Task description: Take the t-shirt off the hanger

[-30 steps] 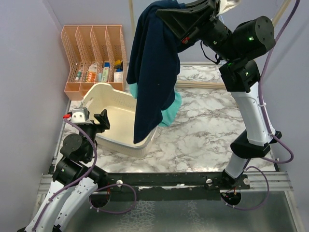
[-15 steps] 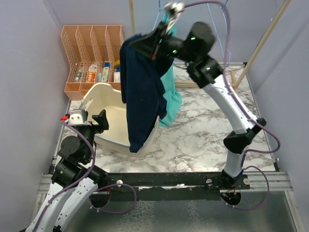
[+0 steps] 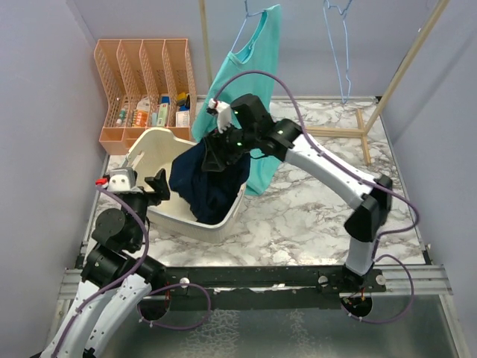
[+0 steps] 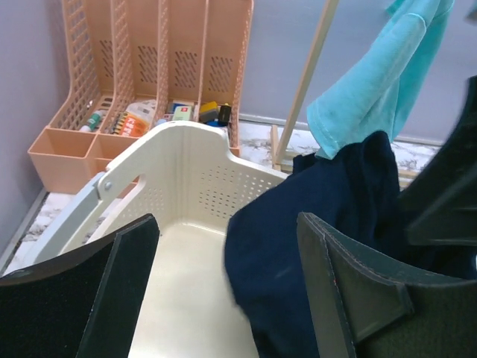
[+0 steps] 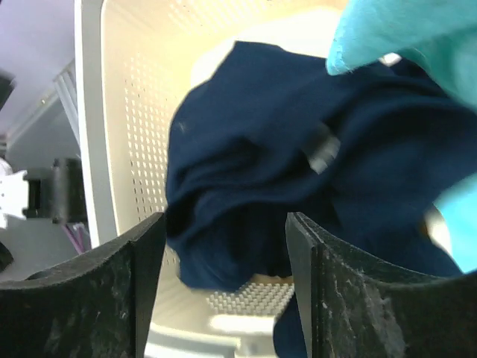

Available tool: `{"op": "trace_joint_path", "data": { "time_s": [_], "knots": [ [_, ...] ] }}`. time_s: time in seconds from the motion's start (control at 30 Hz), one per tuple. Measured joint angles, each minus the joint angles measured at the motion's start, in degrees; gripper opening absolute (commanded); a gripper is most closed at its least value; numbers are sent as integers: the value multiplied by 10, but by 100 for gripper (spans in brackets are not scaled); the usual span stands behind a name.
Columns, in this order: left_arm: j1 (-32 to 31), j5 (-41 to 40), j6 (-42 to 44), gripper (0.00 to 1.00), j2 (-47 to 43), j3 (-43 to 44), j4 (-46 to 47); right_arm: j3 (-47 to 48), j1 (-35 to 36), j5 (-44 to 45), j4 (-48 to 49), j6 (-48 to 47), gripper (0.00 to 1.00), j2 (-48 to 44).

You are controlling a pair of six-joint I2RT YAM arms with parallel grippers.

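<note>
Right end effector [image 5: 223, 218]: open.
Risk: we fear the dark navy t-shirt [image 3: 205, 183] slips over the cream perforated plastic basket [image 3: 156, 156] rim.

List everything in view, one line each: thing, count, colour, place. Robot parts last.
Navy t-shirt: one, dark blue, bunched in the basket.
Teal t-shirt: one, teal, hanging at back centre.
Loaded hanger: one, blue, carrying the teal t-shirt.
Bare hanger: one, blue, back right.
Basket: one, cream, left side of table.
Organizer: one, peach, four slots, back left.
Small items: several, mixed colours, in the organizer.
Rack: one, wooden, along the back.
Table: one, white marble.
Left tool: one, black, open, near the basket's left rim.
Right tool: one, black, open, over the navy t-shirt.
</note>
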Motion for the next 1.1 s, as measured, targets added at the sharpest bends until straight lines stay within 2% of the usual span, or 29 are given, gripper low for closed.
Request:
{"op": "trace_joint_path", "data": {
  "time_s": [0.07,0.27,0.5,0.67,0.8,1.1],
  "knots": [
    [0,14,1,79,12,-1,5,-41,0,17,-5,-7,76,-50],
    [0,70,1,78,97,-1,17,-128,-5,66,-8,-25,76,-223],
    [0,160,-11,72,189,19,63,-235,-5,169,5,-20,74,-398],
    [1,263,-10,73,310,106,80,-303,-5,219,10,-7,74,-465],
    [1,325,-4,71,422,191,69,-351,-5,245,9,7,74,-503],
    [-24,394,17,71,592,323,-10,-421,-5,304,-2,40,74,-579]
  ]
}}
